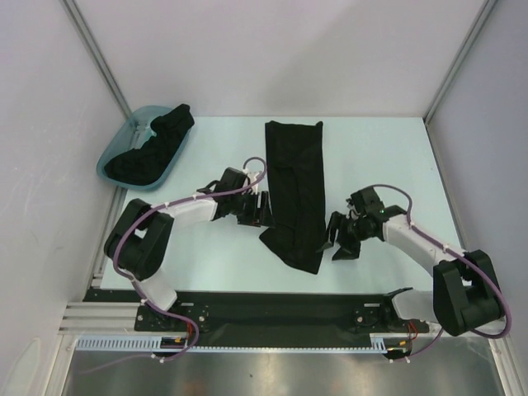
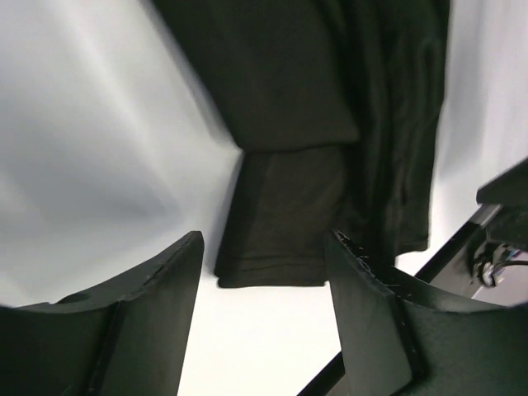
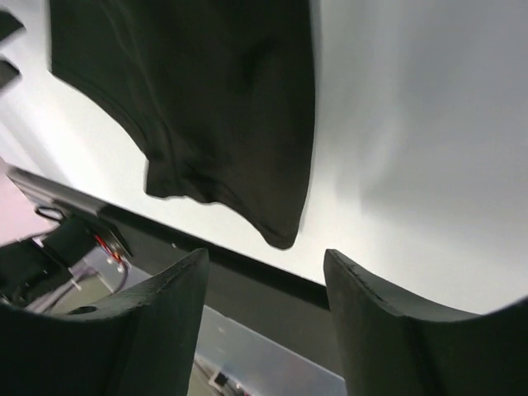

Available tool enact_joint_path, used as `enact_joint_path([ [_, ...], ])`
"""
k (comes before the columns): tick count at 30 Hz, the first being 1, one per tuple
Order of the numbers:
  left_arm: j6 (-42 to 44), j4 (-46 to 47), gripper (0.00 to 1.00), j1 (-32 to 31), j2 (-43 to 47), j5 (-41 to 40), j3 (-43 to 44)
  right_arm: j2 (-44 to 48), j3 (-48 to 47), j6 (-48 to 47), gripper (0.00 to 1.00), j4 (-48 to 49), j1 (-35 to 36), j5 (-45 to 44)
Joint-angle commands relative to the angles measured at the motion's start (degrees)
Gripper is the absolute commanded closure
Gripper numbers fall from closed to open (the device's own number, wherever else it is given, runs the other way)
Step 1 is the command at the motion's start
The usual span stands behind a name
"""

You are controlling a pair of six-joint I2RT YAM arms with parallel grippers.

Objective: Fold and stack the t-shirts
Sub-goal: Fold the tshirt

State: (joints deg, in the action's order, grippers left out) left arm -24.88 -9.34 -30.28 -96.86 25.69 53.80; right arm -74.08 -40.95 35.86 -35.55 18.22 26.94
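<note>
Flanking the t-shirt (image 1: 294,194) at mid-table, left gripper (image 1: 257,211) and right gripper (image 1: 339,239) hang wide and empty. The lengthwise fold looks done; next, both should pinch its near end and carry it far. Other t-shirts (image 1: 157,142) fill the teal tub (image 1: 107,162), far left.

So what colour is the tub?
The tub is teal; the top view shows it best.
</note>
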Motion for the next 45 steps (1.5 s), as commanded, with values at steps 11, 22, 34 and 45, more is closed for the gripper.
enact_joint_path([
  [11, 4.14, -0.68, 0.39, -0.83, -2.63, 2.34, -3.53, 1.84, 13.08, 10.55, 0.48, 16.99, 5.07, -0.04],
  [22, 4.41, -1.03, 0.54, -1.18, -5.71, 3.84, -2.65, -0.80, 14.76, 13.01, 0.54, 20.87, 5.60, 0.13],
  [34, 0.46, -3.66, 1.00, -3.64, 5.09, 5.51, -12.92, 0.33, 13.54, 11.26, 0.98, 14.74, 7.18, -0.39],
  [45, -9.64, -2.09, 1.00, -10.58, 17.67, 2.87, -22.94, 3.60, 12.56, 4.32, 1.00, 1.10, 7.18, 0.22],
])
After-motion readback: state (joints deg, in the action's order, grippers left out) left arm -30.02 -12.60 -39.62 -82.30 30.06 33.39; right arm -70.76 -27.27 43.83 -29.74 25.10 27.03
